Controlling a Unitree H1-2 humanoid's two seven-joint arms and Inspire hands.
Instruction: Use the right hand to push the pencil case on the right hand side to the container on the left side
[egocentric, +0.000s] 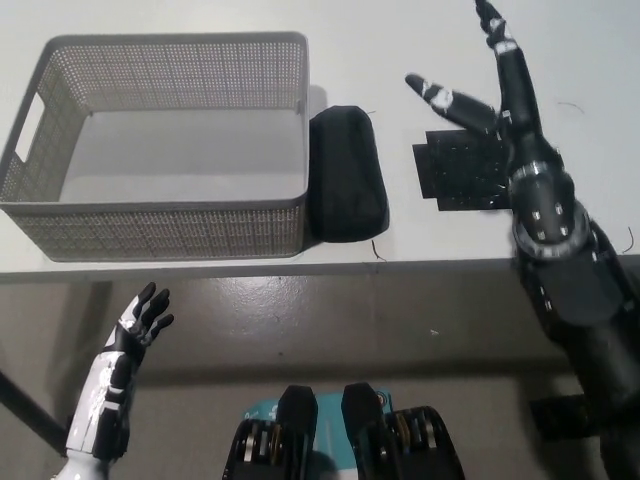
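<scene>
Black right hand (500, 95) splayed, apart from rounded matte pencil case (346, 172) against perforated container (160, 225).

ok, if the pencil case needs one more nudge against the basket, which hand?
Right. The right robot hand is open above the table beside the pencil case; the left robot hand is held in front of the table edge.

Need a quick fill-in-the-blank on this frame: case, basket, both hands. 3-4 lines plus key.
1. The black pencil case lies right against the basket's ____ wall.
2. The right robot hand is ____, with fingers spread and holding nothing.
3. The pencil case lies ____ the basket, not in it.
4. The white left robot hand is held just off the table's ____ edge.

Missing words: right; open; outside; front
</scene>
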